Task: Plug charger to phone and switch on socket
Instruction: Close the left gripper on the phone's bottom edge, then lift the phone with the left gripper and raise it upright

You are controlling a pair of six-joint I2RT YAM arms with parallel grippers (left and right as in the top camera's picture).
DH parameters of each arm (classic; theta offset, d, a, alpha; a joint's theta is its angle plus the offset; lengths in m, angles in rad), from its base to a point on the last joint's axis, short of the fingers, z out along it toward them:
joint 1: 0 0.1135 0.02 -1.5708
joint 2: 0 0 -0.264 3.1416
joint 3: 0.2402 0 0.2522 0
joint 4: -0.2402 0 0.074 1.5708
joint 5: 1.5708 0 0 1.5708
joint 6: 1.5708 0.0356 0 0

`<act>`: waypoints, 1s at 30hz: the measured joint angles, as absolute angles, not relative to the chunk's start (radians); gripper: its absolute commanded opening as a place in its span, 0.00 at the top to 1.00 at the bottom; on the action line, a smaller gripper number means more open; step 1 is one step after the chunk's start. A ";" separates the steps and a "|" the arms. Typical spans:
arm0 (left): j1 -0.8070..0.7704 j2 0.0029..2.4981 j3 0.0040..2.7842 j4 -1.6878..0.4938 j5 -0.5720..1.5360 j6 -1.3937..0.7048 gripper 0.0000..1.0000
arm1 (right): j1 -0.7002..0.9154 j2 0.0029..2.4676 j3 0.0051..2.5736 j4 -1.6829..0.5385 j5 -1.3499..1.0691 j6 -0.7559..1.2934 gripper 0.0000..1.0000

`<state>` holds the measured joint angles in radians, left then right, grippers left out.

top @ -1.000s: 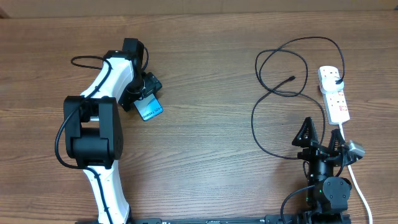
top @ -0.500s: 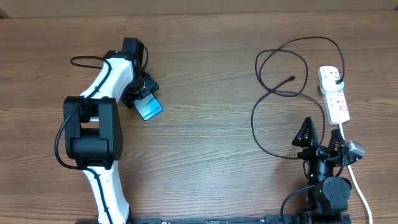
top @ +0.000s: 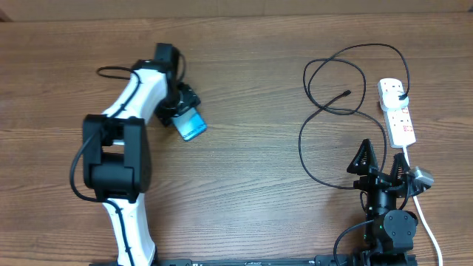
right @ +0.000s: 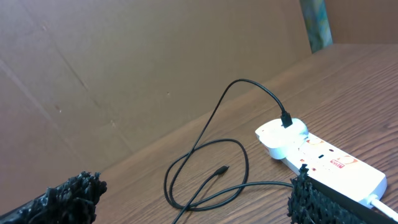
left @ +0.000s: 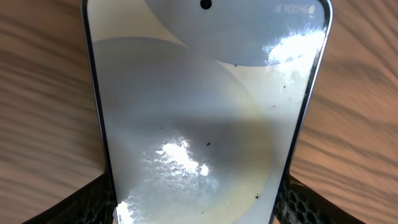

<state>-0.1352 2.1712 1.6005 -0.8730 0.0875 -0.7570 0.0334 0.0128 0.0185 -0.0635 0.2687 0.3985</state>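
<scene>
From overhead, the left gripper point(top: 183, 114) is clamped on the sides of the phone point(top: 194, 127), at about 10 o'clock from the middle of the table point(top: 244, 192). The charger point(top: 319, 111) lies in loose loops at 2 o'clock, well apart from the phone, with its tip point(top: 347, 93) inside the loops. Its plug point(top: 400, 94) sits in the far end of the power strip point(top: 401, 122), at 3 o'clock. The right gripper point(top: 383, 164) is spread wide and holds nothing at 4 o'clock, near the strip's white cord point(top: 427, 218). The step in hand looks like carrying the phone toward 3 o'clock. It is best set down short of the loops, not on them, with its port end turned toward the tip.

At the left wrist, the phone fills the view, screen up, with its camera dot at 12 o'clock. The fingers point(left: 99, 199) press its sides at 7 and 5 o'clock. The port end is therefore probably the free one, hidden here. I cannot tell whether the phone touches the wood.

At the right wrist, the cable curls ahead at 12 o'clock between open fingers, and the plug stands upright in the strip at 2 o'clock. A cardboard wall point(right: 124, 62) stands behind. The loops beside the tip could snag a finger, so a pinch from directly above seems safest.
</scene>
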 measured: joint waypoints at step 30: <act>-0.347 2.207 1.704 -1.011 0.110 -0.622 0.34 | 0.033 0.013 0.019 -0.064 0.268 0.398 0.00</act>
<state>-0.3473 2.2070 1.7042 -1.0107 0.1097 -0.6216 0.0334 0.0128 0.0185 -0.0635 0.2684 0.3985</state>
